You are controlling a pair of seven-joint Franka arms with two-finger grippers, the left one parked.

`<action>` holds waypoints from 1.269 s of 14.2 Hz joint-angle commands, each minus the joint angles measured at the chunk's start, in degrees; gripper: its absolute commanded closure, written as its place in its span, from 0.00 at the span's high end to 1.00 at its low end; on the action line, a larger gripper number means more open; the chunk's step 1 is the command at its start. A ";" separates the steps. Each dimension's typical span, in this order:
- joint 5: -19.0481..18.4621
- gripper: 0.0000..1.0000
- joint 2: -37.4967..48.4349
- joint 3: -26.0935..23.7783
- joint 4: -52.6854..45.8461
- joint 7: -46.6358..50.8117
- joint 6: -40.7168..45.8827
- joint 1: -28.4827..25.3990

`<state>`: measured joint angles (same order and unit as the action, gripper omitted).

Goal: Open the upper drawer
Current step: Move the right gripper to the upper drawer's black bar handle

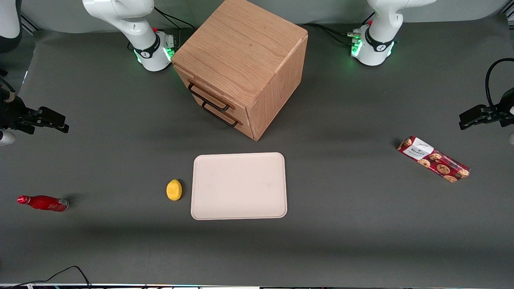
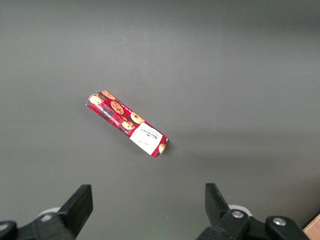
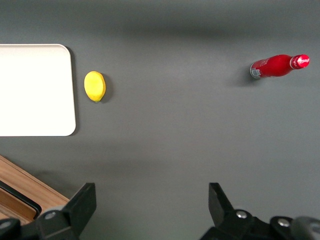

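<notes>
So the tool (image 1: 54, 120) is hanging out at the working arm's end of the worktop (image 1: 345, 224), up off the surface, fingers (image 3: 82, 202) spread wide apart with nothing between them. In the wrist view you can see bare grey worktop in the gap.

The upper drawer (image 1: 200, 89) is well apart from the tool, in the oak cabinet (image 1: 241, 60) sitting mid-worktop, rotated so one corner points at the front camera. The drawer is fully shut, front flush with the cabinet face, and its thin black bar handle (image 1: 209, 98) is untouched. The lower drawer (image 1: 219, 114) sits right under it, also closed.

Other stuff around: a pale tray (image 1: 239, 186) lies nearer the front camera than the cabinet, with a lemon (image 1: 174, 189) just beside it on the working arm's side. A red bottle (image 1: 42, 202) lies on its side, nearer the front camera than the tool. A cookie box (image 1: 433, 158) lies flat toward the parked arm's end.
</notes>
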<state>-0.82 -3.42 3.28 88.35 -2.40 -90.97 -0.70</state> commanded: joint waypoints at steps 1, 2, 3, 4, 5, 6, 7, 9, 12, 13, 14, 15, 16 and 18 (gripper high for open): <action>-1.11 1.00 -0.35 -0.03 -1.17 1.43 1.32 -0.18; -0.59 1.00 -0.27 -0.03 -0.99 1.43 1.32 -0.18; -0.32 1.00 -0.18 -0.11 -1.08 1.34 1.32 -0.44; 0.20 1.00 0.08 -1.33 -0.64 1.34 1.41 -0.44; 0.38 1.00 0.26 -3.52 -0.47 1.25 2.02 -0.09; 1.43 1.00 0.35 -5.37 -0.55 0.90 3.33 0.08; 3.18 1.00 0.43 -6.95 -0.47 0.38 3.87 -0.09; 4.69 1.00 0.70 -12.13 0.67 -1.11 3.87 0.08; 4.69 1.00 0.26 -20.74 2.60 -2.17 2.56 1.31; 5.47 1.00 0.09 -22.42 3.13 -5.57 1.60 1.32; 7.57 1.00 0.00 -23.13 4.10 -9.52 0.80 1.49; 10.20 1.00 0.00 -23.31 5.24 -13.82 0.10 1.49; 12.05 1.00 0.00 -23.32 6.12 -16.47 -0.60 1.49; 13.74 1.00 0.00 -26.20 8.40 -17.20 -2.62 1.49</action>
<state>10.37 -3.81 -20.31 94.29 -16.58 -91.22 -0.33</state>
